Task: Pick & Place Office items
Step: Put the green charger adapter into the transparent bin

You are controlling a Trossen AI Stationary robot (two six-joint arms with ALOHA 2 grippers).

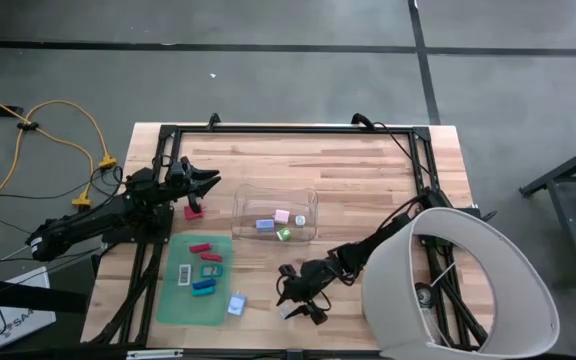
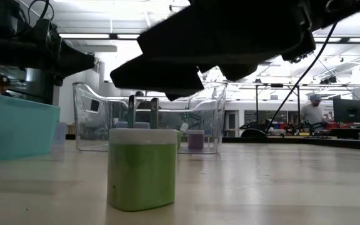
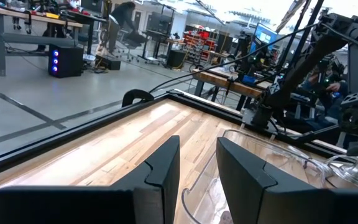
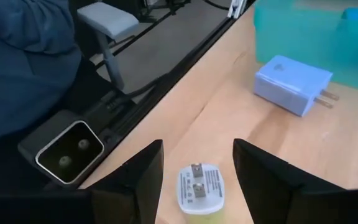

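Observation:
A small green-and-white plug block (image 4: 199,191) stands upright on the wood near the table's front edge, prongs up (image 2: 141,111). My right gripper (image 4: 197,146) is open above it, with a finger on either side and a gap to each; in the high view it is at the front centre (image 1: 298,303). A pale blue plug block (image 4: 294,84) lies to its left beside the green mat (image 1: 173,300). Several small items lie on the mat, and several more lie in the clear bin (image 1: 308,200). My left gripper (image 1: 211,182) hovers level at the far left with its fingers a little apart (image 3: 197,146).
A red piece (image 1: 194,211) lies on the wood just below my left gripper. A large white hood (image 1: 458,290) covers the table's right front corner. Cables run along the black frame (image 1: 288,128) around the table. Bare wood lies between the bin and my right gripper.

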